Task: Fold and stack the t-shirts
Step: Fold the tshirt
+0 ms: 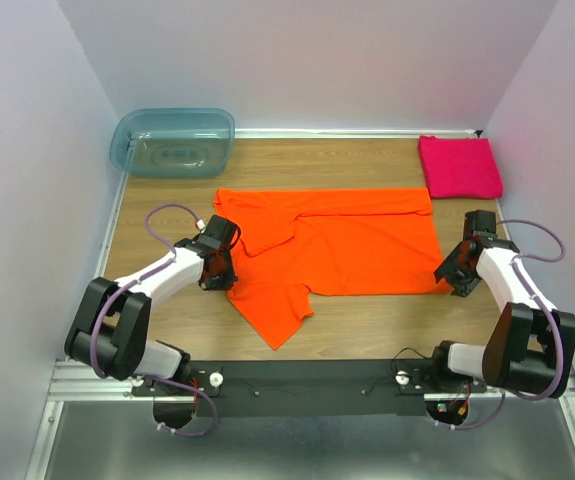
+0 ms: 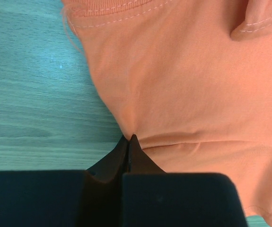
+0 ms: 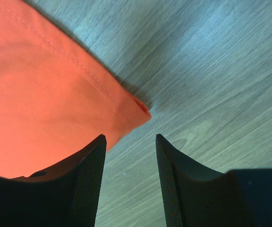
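Observation:
The orange t-shirt lies spread across the middle of the wooden table, one sleeve pointing to the near edge. My left gripper is at the shirt's left edge; in the left wrist view its jaws are shut, pinching the orange cloth at its edge. My right gripper is at the shirt's near right corner; in the right wrist view it is open and empty, with the shirt's corner just ahead of the fingers. The magenta-pink t-shirt lies folded square at the back right.
A translucent blue-green tub stands at the back left corner. White walls close the table on the left, back and right. Bare wood shows along the near edge and left of the shirt.

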{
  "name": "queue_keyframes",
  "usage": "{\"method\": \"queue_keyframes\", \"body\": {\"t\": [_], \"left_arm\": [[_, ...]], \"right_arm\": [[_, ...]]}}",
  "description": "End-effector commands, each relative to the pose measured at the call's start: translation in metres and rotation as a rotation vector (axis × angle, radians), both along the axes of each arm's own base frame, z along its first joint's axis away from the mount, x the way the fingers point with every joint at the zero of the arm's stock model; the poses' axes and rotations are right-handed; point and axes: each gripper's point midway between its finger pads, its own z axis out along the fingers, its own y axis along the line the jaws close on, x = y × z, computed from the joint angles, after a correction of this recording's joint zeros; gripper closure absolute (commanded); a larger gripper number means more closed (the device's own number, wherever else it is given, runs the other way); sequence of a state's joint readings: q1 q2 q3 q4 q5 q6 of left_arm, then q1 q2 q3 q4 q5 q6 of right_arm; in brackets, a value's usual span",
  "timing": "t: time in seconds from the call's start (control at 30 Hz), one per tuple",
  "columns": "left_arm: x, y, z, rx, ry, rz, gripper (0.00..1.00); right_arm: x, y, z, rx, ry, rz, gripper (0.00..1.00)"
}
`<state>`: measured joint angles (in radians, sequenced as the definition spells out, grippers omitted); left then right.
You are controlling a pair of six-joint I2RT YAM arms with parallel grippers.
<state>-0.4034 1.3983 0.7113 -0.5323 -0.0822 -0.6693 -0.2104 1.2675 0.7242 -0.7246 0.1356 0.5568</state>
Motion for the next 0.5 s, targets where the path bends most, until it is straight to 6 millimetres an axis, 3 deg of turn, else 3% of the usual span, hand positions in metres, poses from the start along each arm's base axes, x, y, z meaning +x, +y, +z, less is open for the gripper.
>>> {"method": "queue_keyframes", "body": {"t": [0.0,0.47], "left_arm": [[-0.006,0.000,-0.004,-0.004,0.003,0.011,1.00],[-0.005,0.002,-0.004,0.006,0.004,0.018,1.00]], "right_arm": [[-0.002,-0.010,-0.009,-0.036,0.014,-0.043,0.46],[-0.005,-0.008,-0.033,-0.019,0.051,-0.068,0.47]]}}
